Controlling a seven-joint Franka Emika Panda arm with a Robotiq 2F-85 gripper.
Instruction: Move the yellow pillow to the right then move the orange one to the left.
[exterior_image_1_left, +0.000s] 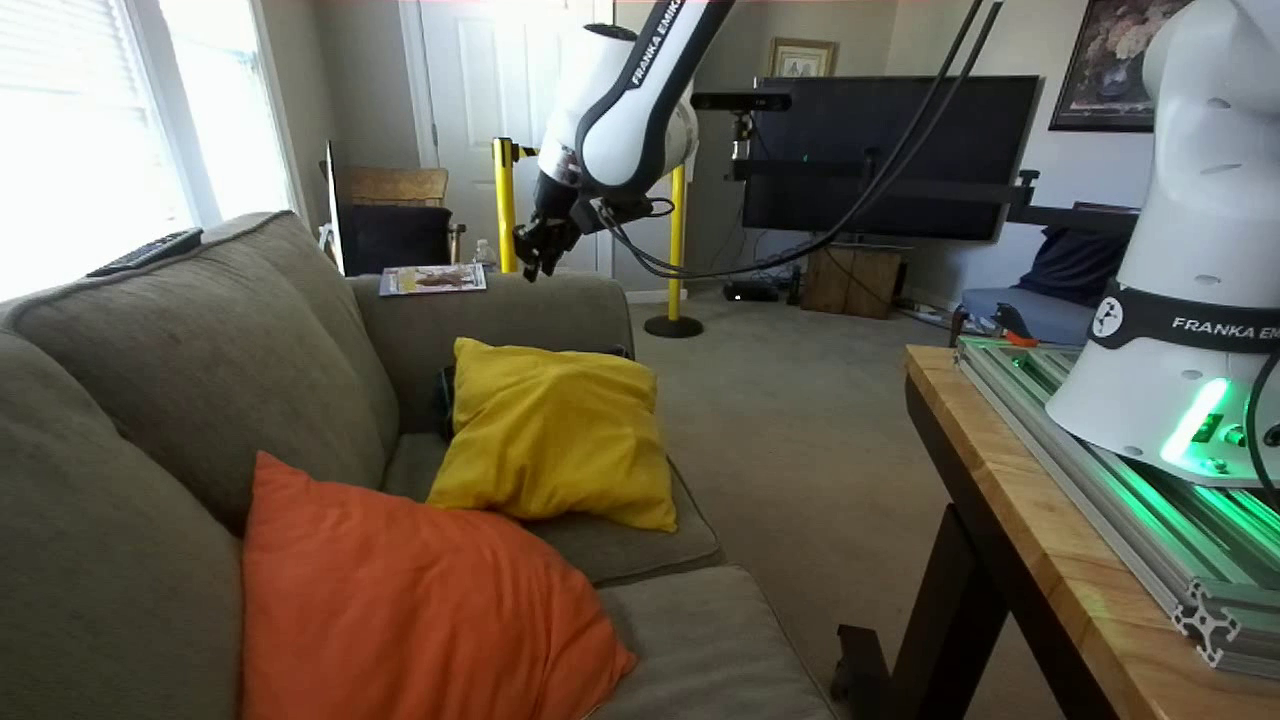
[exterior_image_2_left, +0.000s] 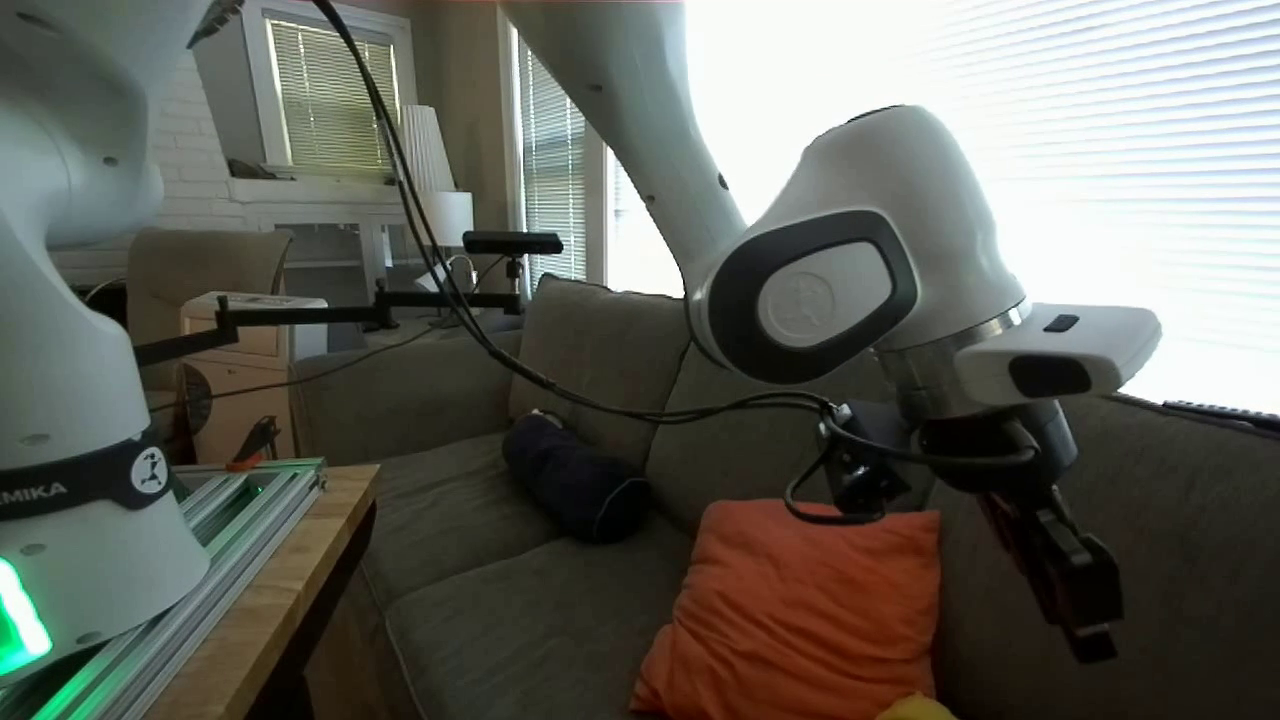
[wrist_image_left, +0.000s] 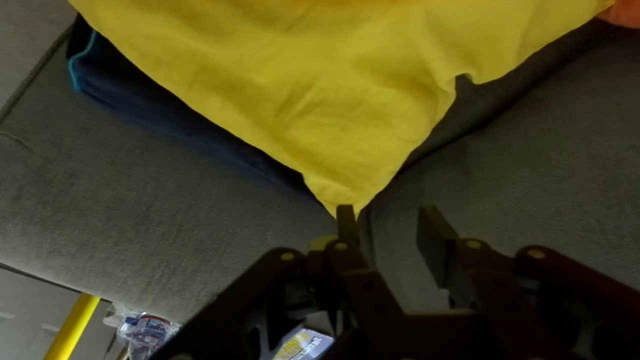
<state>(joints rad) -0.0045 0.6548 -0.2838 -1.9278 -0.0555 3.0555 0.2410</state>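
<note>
The yellow pillow (exterior_image_1_left: 560, 435) lies on the sofa seat near the far armrest. Its pointed corner shows in the wrist view (wrist_image_left: 345, 100), and only a bit of it shows in an exterior view (exterior_image_2_left: 916, 708). The orange pillow (exterior_image_1_left: 410, 600) rests beside it against the backrest, its edge by the yellow one; it also shows in an exterior view (exterior_image_2_left: 800, 600) and at the wrist view's corner (wrist_image_left: 627, 12). My gripper (wrist_image_left: 387, 220) is open and empty, held above the sofa. In an exterior view the gripper (exterior_image_1_left: 535, 262) is higher than the yellow pillow, near the armrest.
A dark blue cushion (wrist_image_left: 165, 120) lies partly under the yellow pillow. A magazine (exterior_image_1_left: 433, 279) lies on the armrest (exterior_image_1_left: 540, 310). A dark bolster (exterior_image_2_left: 575, 480) lies at the sofa's far end. The backrest (exterior_image_1_left: 230, 350) runs along one side. Cables (exterior_image_1_left: 760, 265) hang from the arm.
</note>
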